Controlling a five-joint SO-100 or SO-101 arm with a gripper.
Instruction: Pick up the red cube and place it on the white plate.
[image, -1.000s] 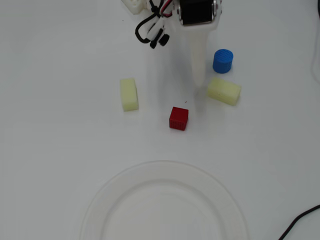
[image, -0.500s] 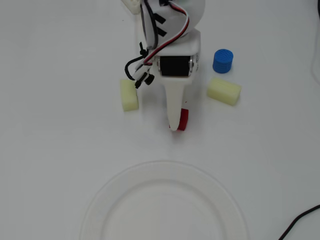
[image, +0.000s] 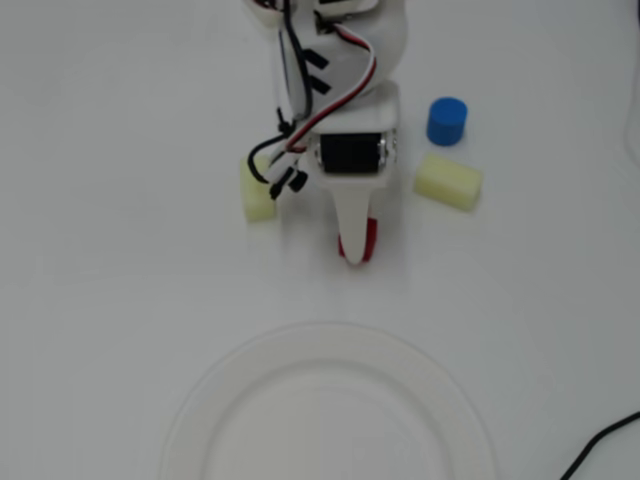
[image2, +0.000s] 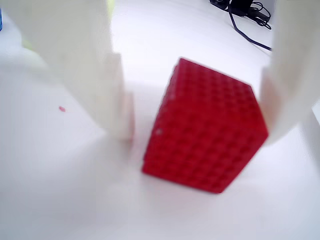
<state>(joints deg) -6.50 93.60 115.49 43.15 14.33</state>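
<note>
Gripper: your gripper (image2: 197, 135) is down at the table with its jaws spread wider than the cube; in the wrist view one white finger (image2: 87, 65) stands to the left of the cube with a gap, the other (image2: 290, 75) at its right edge. It has hold of nothing you can see lifted.
Red cube: the red cube (image2: 205, 125) sits on the tabletop between the jaws; in the overhead view you see only a sliver of it (image: 369, 238) beside the gripper (image: 352, 245), about mid-table.
White plate: the white plate (image: 230, 370) lies at the near edge of the table, well apart from the cube.
Yellow blocks: one yellow block (image: 256, 200) left of the arm, another yellow block (image: 448, 181) right of it.
Blue cylinder: the blue cylinder (image: 447, 120) stands just beyond the right block.
Cable: a black cable (image: 600, 445) lies at the lower right corner.
</note>
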